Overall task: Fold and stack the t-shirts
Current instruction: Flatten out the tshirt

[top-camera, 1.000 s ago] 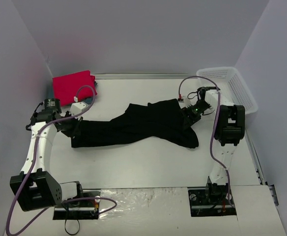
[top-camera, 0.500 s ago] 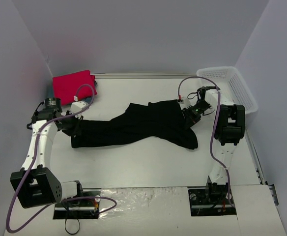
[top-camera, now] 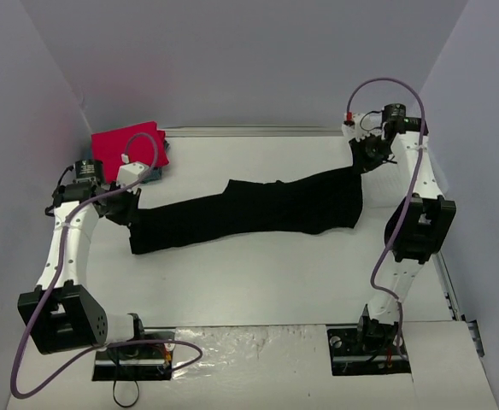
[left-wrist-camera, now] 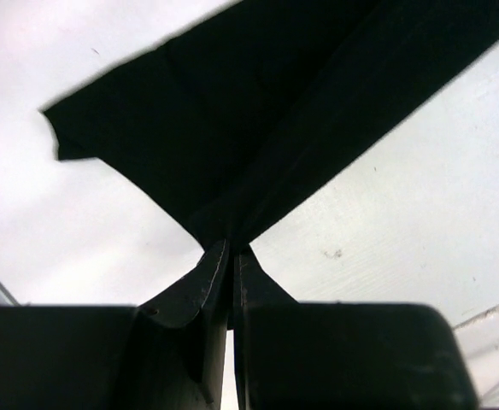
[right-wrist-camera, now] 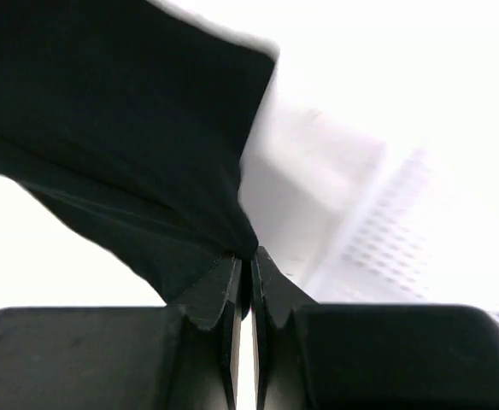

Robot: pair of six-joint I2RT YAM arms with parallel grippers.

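- The black t-shirt [top-camera: 249,209] is stretched into a long narrow band across the middle of the table [top-camera: 258,282], running from centre left up towards the upper right of the overhead view. It looks gathered and bunched, not spread flat. If it is laid down like this, the folds would probably set in crooked and a clean fold would be hard to make.
- Each end is held only by a small pinch of cloth. Pulling the arms further apart could drag the fabric out of one grip, and that end would drop in a heap.
- The right end is raised close to the white mesh basket [right-wrist-camera: 386,239]. A swing that way could catch the hem on the rim or push the basket.
- The folded red-pink t-shirt [top-camera: 128,147] lies in the upper left corner, near the left arm. A wide sweep on that side could knock or rumple it. A sliver of bluish cloth shows at its lower edge, too small to identify.
- The left gripper [left-wrist-camera: 231,249] is closed as far as the cloth allows. Its wrist view shows the jaws meeting on a tuck of the black shirt, which fans out above them.
- The right gripper [right-wrist-camera: 248,256] is likewise clamped tight on a corner of the same shirt. The dark cloth hangs away to the upper left of its wrist view.
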